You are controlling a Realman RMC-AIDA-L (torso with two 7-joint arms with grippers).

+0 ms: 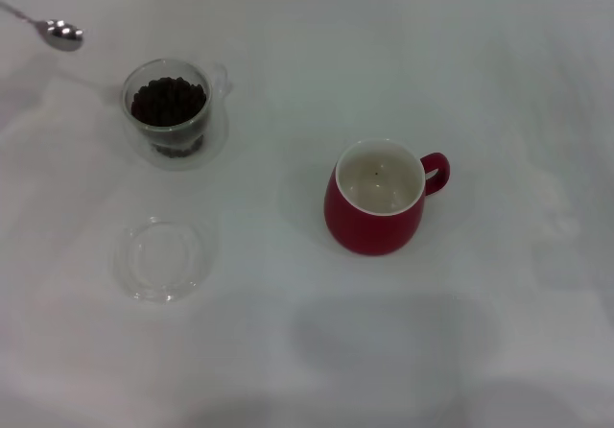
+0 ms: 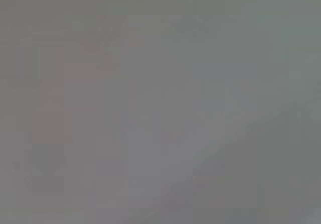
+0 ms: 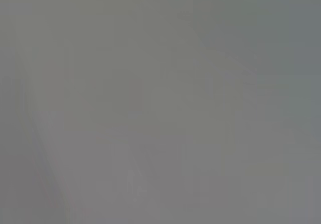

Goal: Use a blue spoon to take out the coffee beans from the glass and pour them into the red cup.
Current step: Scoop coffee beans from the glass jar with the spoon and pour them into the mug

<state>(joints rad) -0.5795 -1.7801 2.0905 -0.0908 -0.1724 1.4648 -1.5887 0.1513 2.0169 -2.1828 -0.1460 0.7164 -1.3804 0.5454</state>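
The glass stands at the back left of the white table, filled with the coffee beans. The red cup stands near the middle, handle to the right; its whitish inside shows only a tiny dark speck. Of the blue spoon I see only the shiny metal bowl and part of the thin stem at the far left, behind the glass. Its handle runs out of the picture, and what holds it is hidden. Neither gripper is in view. Both wrist views show only plain grey.
A flat shallow clear round dish lies at the front left, in front of the glass. The white table fills the whole head view.
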